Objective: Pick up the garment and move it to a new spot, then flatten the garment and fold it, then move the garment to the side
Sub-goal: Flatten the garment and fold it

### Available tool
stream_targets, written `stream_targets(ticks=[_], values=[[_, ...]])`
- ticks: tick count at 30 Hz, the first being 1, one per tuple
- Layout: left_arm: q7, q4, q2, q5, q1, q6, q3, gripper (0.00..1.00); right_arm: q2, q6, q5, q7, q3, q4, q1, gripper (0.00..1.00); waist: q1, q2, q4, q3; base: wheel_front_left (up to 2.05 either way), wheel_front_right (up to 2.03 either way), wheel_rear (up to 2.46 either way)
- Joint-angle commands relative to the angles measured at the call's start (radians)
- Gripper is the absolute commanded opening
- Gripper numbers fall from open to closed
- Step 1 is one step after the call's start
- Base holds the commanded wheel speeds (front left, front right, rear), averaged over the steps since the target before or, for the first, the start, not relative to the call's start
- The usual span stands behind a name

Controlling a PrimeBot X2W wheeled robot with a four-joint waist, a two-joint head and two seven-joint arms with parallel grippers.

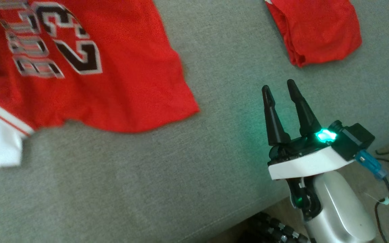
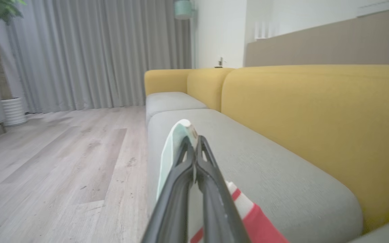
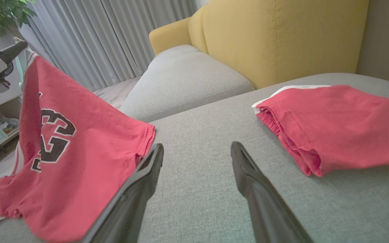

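**One thin pinch, and the rest hanging loose**

My left gripper (image 2: 194, 139) is closed tight on the white sleeve of the jersey (image 1: 113, 84), holding that corner raised while the rest of the garment drapes down to the grey seat cushion (image 1: 147, 195). The bite looks thin, right at the hem, so a quick swing could pull the cloth free and drop it in a heap. I judge the pinch sits near the cushion's front edge, so a slip there might send fabric toward the wooden floor (image 2: 62, 162). Carried by one point, the jersey may also twist and land creased, making the flattening harder. My right gripper (image 1: 279, 86) hovers over bare cushion, fingers spread wide, holding nothing; farther right lies a folded red garment (image 1: 316, 30), well apart from the jersey; dragging the jersey too far that way could ruck it.
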Motion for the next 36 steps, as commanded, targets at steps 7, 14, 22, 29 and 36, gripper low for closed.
stream_targets(ticks=[7,14,22,29,36], values=[[-0.042,0.091,0.035,0.023,-0.101,-0.002,-0.005,1.00,-0.002,-0.001,0.003,-0.011,0.026,-0.035,-0.024,1.00,-0.0002,0.0000,0.005,0.027,0.00,0.00,0.00],[-0.102,0.139,-0.003,0.017,-0.065,-0.051,-0.028,1.00,-0.002,-0.001,-0.028,-0.011,-0.005,-0.026,-0.035,1.00,-0.0002,0.0000,0.088,0.002,0.00,0.00,0.00],[-0.136,0.080,-0.037,0.006,0.106,-0.108,-0.043,1.00,-0.002,-0.001,-0.086,-0.011,-0.063,0.002,-0.020,1.00,-0.0002,0.0000,0.233,-0.108,0.00,0.00,0.00],[-0.137,-0.127,-0.056,0.004,0.371,-0.106,-0.025,1.00,-0.002,-0.001,-0.124,-0.011,-0.106,0.029,0.018,1.00,-0.0002,0.0000,0.340,-0.203,0.00,0.00,0.00],[-0.137,-0.385,-0.116,-0.017,0.757,-0.066,-0.008,1.00,-0.002,-0.001,-0.144,-0.011,-0.132,0.054,0.069,1.00,-0.0002,0.0000,0.422,-0.275,0.00,0.00,0.00]])
